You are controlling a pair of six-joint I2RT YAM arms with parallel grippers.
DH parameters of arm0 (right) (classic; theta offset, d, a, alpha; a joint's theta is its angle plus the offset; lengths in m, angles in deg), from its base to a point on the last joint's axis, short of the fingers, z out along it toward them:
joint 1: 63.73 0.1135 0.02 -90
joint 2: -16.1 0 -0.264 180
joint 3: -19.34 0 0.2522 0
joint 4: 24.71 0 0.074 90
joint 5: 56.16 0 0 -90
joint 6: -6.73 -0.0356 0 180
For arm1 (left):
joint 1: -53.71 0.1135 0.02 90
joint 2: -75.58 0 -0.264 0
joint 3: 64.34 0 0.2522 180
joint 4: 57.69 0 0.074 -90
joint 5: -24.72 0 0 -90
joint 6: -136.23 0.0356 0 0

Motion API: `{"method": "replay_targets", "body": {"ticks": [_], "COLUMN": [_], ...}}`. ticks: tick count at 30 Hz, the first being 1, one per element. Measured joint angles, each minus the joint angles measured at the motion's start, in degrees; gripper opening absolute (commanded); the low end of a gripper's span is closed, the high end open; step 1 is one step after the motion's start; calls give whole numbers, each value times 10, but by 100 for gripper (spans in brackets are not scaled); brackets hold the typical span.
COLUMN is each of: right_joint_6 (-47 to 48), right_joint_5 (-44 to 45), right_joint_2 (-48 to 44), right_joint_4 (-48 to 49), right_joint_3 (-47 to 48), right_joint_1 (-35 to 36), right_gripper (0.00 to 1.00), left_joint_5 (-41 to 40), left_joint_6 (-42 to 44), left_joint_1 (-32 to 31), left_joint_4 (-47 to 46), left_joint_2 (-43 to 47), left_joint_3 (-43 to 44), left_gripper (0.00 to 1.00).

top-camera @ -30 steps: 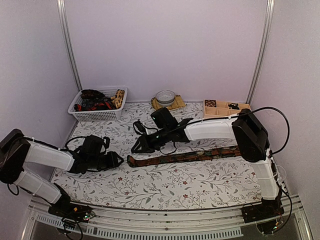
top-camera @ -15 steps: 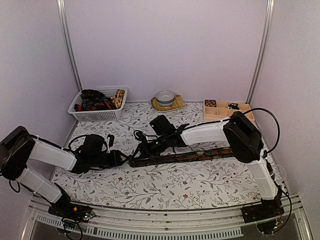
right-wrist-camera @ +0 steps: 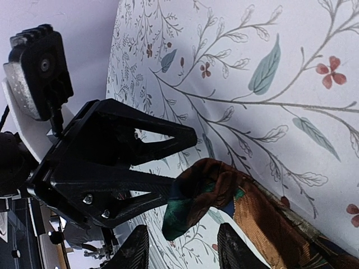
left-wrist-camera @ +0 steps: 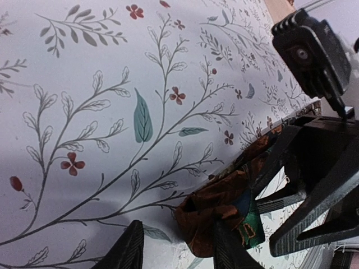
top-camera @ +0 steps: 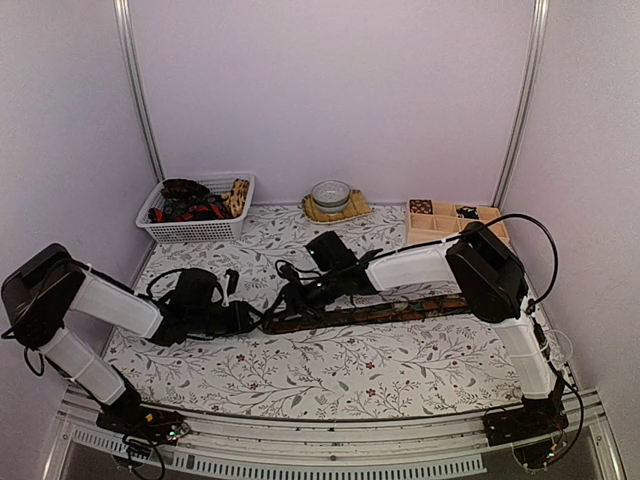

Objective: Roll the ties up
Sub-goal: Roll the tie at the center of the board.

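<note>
Top external view: both my arms reach low over the floral-print worktop (top-camera: 330, 375) and meet left of centre. My left claw (top-camera: 252, 318) and right claw (top-camera: 283, 300) stand parted, clamping nothing, at the curled left end of the long brown-and-green patterned fabric tie (top-camera: 380, 311), which lies stretched out to the right.

One tie (top-camera: 370, 312) is on the table (top-camera: 330, 372). One white basket (top-camera: 197, 231) at far left holds more ties (top-camera: 185, 205), too bundled to count. There is one bowl (top-camera: 330, 192), one wooden box (top-camera: 440, 229) and two robot arms (top-camera: 110, 305).
</note>
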Motion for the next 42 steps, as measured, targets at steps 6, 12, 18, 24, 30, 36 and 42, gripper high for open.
{"method": "replay_targets", "body": {"ticks": [6, 12, 18, 24, 30, 36, 42], "right_joint_6": [-18, -33, -42, -48, -52, -49, -22], "right_joint_5": [4, 4, 3, -1, -8, -12, 2], "right_joint_2": [0, 3, 24, 29, 29, 29, 29], "right_joint_4": [1, 15, 19, 24, 32, 31, -7], "right_joint_3": [-10, -10, -8, -5, -5, -6, -2], "right_joint_1": [-9, -13, -13, -13, -13, -13, -13], "right_gripper": [42, 41, 33, 21, 11, 7, 6], "left_joint_5": [0, 2, 4, 4, 4, 6, 28], "left_joint_6": [8, 13, 16, 21, 40, 58, 36], "left_joint_1": [-7, -14, -17, -17, -17, -7, -4], "left_joint_4": [-7, -8, -9, -8, 4, 30, 3], "left_joint_2": [-13, -27, -37, -37, -33, 9, 8], "left_joint_3": [7, 14, 18, 21, 25, 24, 10], "left_gripper": [41, 41, 41, 42, 57, 61, 60]}}
